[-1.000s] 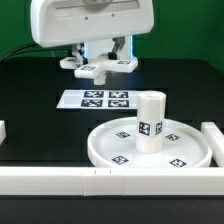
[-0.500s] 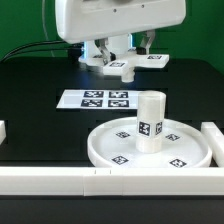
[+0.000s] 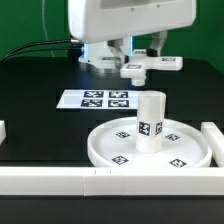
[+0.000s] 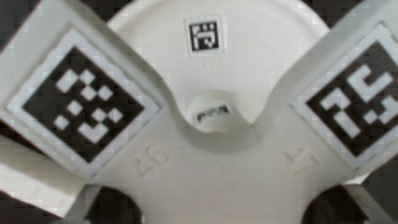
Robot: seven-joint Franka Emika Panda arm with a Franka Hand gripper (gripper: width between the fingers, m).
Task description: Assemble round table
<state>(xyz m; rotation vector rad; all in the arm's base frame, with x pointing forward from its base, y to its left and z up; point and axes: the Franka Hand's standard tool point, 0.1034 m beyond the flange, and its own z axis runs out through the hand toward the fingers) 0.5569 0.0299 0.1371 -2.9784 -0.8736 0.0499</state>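
- Saw the large round disc [image 3: 108, 160] lying flat on the black table [image 3: 35, 85], at about 5 o'clock in the exterior view, rim up like a shallow tray.
- Found one thing inside it: the short cylindrical leg [image 3: 150, 122], standing upright on the central hub, with a square tag on its side.
- Counted several more square tags on the disc's floor around the leg.
- Noted a long white bar [image 3: 60, 181] just beside the disc's rim at 6 o'clock and another bar [image 3: 213, 135] at its 3 o'clock edge.
- Spotted the marker board [image 3: 100, 99] flat on the table at roughly 10 o'clock from the disc, apart from it.
- Placed the gripper [image 3: 132, 58] at 12 o'clock from the leg, well apart from it and off the table.
- Judged the jaws clamped on the small cross-shaped foot [image 3: 152, 67], carried about level, one arm pointing toward 3 o'clock.
- Could not make out the fingertips themselves behind the foot.
- Saw the cross-shaped foot [image 4: 199, 70] fill the wrist view: two tagged arms spread wide, a small tag on the disc's floor beyond, and the leg's top [image 4: 208, 111] at the centre.
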